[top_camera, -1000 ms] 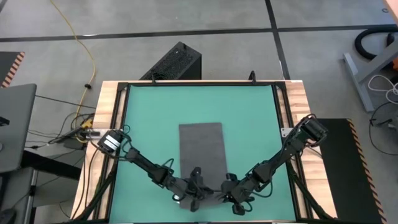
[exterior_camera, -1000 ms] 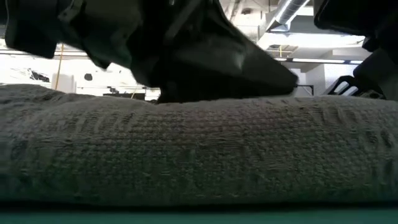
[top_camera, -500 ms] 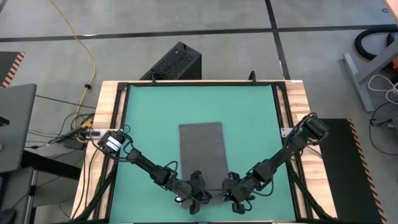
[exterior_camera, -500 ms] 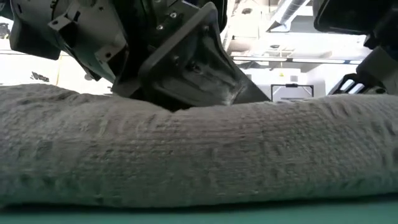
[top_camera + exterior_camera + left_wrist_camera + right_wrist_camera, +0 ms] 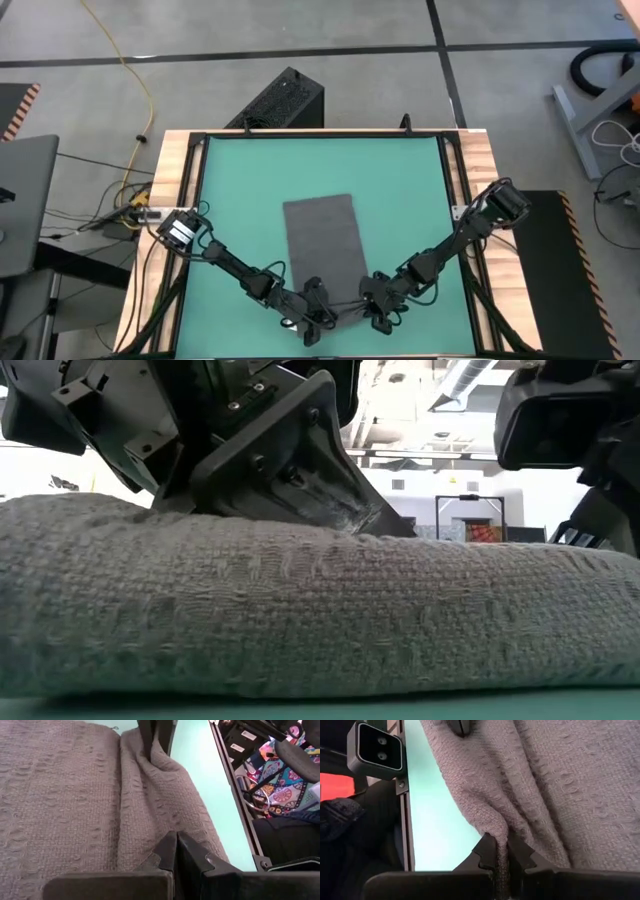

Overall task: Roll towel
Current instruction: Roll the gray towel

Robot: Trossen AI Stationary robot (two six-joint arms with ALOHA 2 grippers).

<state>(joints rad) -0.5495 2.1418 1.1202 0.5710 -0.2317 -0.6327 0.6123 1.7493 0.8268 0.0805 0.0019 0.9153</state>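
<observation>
The dark grey towel (image 5: 320, 240) lies flat on the green mat (image 5: 230, 200), long side running near to far. Its near end is turned over into a thick roll (image 5: 320, 610) that rests on the mat. My left gripper (image 5: 316, 306) is shut against the roll's left part and shows in its wrist view (image 5: 176, 851). My right gripper (image 5: 377, 303) is shut on the roll's right part and shows in its wrist view (image 5: 501, 854). In the low view the left gripper (image 5: 280, 455) sits on top of the roll. My left gripper rests its two shut fingers against the roll, near the towel's left near corner. The fingers slant down from the near side. The roll rests on the mat. My right gripper pinches a bunched fold of cloth (image 5: 496, 831) between its two fingers, at the towel's right near edge. Several layers are gathered in the pinch. The fingers slant down from the near side, and the cloth rests on the mat.
The mat is bare to the left, right and far side of the towel. A black frame (image 5: 175, 200) borders the mat. A small camera block (image 5: 377, 746) stands at the near edge. A black box (image 5: 285, 100) sits beyond the far edge.
Both grippers have stayed shut at the towel's near end and have pushed it a little toward the far edge. The roll stands about as tall as before in the low view. The flat part of the towel has slid slightly toward the table's left.
</observation>
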